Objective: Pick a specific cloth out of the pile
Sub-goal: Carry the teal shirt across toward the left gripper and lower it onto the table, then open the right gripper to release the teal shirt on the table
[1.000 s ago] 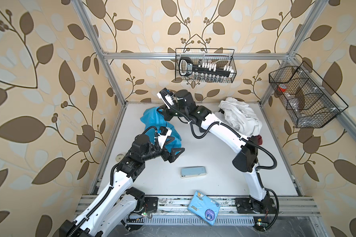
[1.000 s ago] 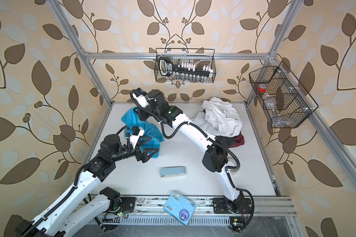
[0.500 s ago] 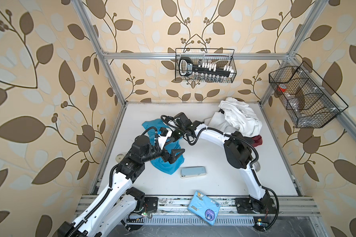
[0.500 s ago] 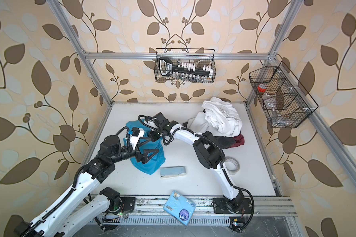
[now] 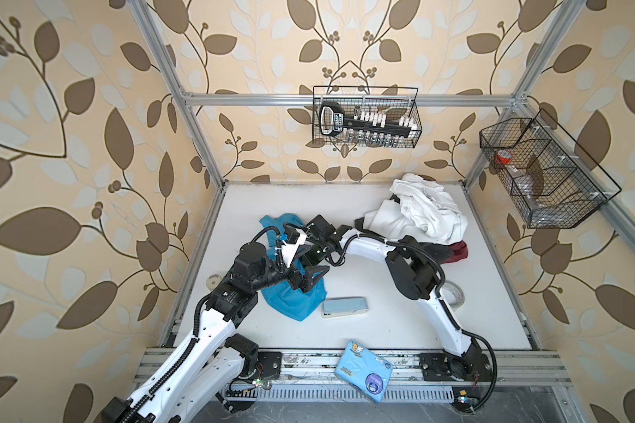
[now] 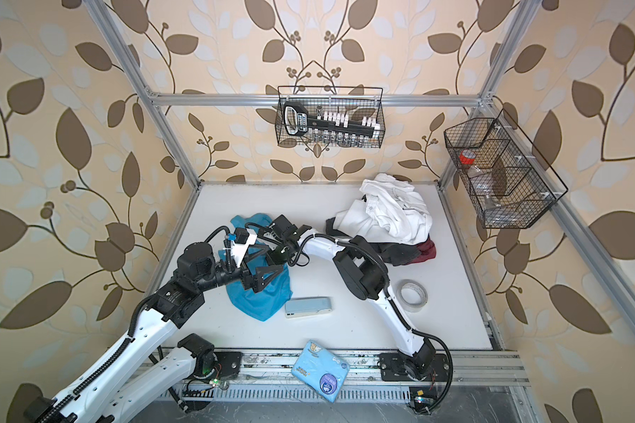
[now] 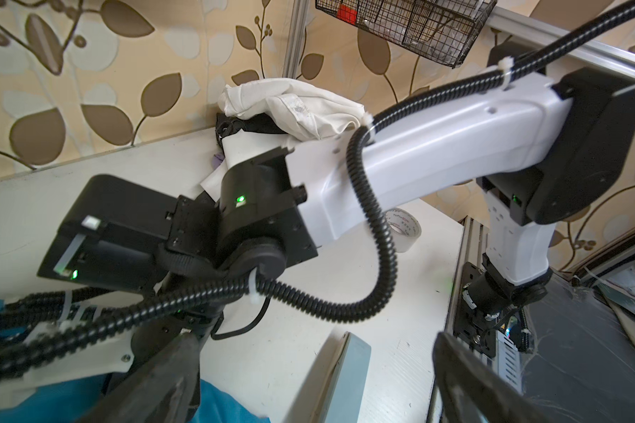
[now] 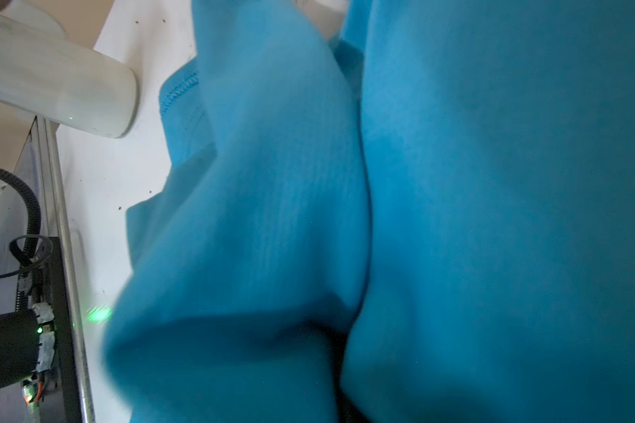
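The turquoise cloth (image 5: pixel 290 300) (image 6: pixel 261 300) lies crumpled on the white table, left of centre, apart from the pile (image 5: pixel 426 216) (image 6: pixel 393 212) of white, black and dark red clothes at the back right. My left gripper (image 5: pixel 310 269) (image 7: pixel 319 384) hovers open just above the cloth, with nothing between its fingers. My right gripper (image 5: pixel 310 254) reaches across to the same spot, its fingertips hidden under the left wrist. The right wrist view is filled with folds of the cloth (image 8: pixel 492 183), which hide the jaws.
A pale blue phone-like case (image 5: pixel 345 307) lies just right of the cloth. A tape roll (image 6: pixel 413 295) sits by the right arm's elbow. A blue wipes pack (image 5: pixel 363 371) rests on the front rail. Wire baskets hang on the back wall (image 5: pixel 365 117) and right wall (image 5: pixel 543 175).
My right arm came down and forward from the back with the cloth, which now spreads over the table toward the front. The left gripper stayed open in about the same place.
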Robot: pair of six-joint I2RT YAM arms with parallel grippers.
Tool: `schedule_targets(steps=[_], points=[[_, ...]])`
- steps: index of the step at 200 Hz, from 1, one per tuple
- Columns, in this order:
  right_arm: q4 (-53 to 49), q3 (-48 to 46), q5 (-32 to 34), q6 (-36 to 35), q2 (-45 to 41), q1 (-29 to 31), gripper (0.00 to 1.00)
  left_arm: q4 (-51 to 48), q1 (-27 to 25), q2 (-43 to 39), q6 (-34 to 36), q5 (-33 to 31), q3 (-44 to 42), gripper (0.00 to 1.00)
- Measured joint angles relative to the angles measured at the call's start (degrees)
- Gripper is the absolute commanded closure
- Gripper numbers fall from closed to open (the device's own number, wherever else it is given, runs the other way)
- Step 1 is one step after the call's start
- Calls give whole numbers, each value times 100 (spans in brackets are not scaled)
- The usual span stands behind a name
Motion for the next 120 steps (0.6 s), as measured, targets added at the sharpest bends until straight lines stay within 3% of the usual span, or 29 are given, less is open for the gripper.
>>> schedule_targets(steps=[58,120], points=[[-234,2258,-79,562,1368,-2,99,2,-2,-2,-2,-55,0,1],[1182,2643,-334,1947,1941,-234,97,24,-35,-90,-50,-195,-76,1]])
